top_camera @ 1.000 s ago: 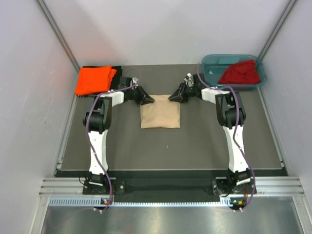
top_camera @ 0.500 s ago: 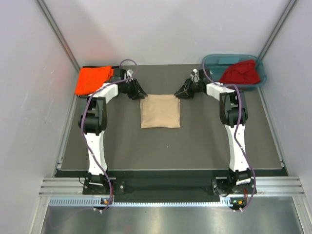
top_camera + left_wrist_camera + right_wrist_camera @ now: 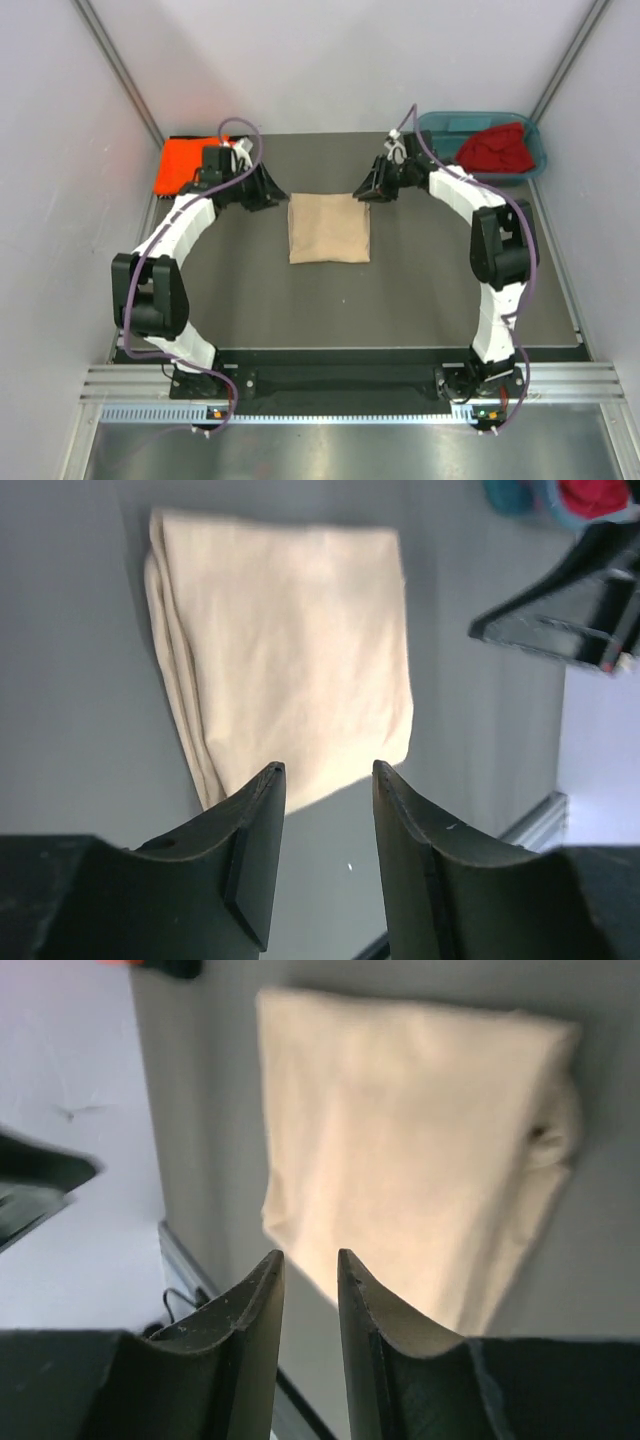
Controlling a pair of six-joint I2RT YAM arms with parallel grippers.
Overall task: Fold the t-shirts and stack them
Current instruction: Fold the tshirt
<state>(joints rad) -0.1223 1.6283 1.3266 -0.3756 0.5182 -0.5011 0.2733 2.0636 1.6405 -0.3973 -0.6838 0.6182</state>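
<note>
A beige-tan t-shirt (image 3: 329,228) lies folded into a flat square in the middle of the dark mat; it also fills the left wrist view (image 3: 290,650) and the right wrist view (image 3: 420,1140). My left gripper (image 3: 276,196) hovers just off its far-left corner, open, nothing between the fingers (image 3: 328,772). My right gripper (image 3: 362,192) hovers off the far-right corner, open by a narrower gap and empty (image 3: 311,1257). An orange t-shirt (image 3: 183,162) lies folded at the far left, partly behind the left arm. A dark red t-shirt (image 3: 492,148) sits crumpled in the teal tub.
The teal plastic tub (image 3: 434,128) stands at the far right corner of the mat. White walls close in on the left, right and back. The right gripper's black body (image 3: 565,600) shows at the upper right of the left wrist view.
Both grippers have let go of the beige-tan t-shirt's far corners, drawn back and apart from it, and opened wider. The left arm has swung out to the left.
</note>
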